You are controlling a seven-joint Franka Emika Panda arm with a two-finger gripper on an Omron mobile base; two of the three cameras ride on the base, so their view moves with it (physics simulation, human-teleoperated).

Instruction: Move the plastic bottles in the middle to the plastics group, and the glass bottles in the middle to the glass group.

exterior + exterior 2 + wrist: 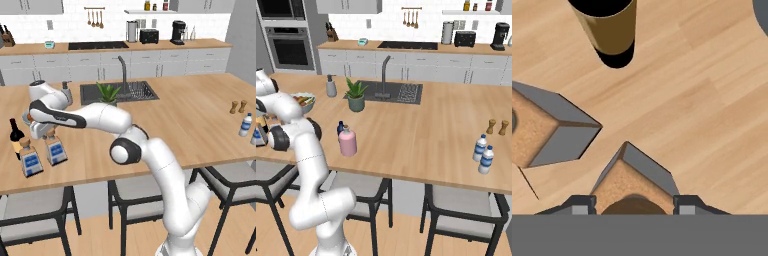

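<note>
Tan stopper [633,206] half-hidden between gripper [633,207] fingertips.

The fingers [634,205] straddle a square bottle [634,185], beside another square bottle [547,127] and the wine bottle [609,30].

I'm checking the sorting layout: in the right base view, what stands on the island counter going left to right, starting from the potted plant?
Potted plant → salt and pepper shakers, with the plastics group just in front of them.
</note>
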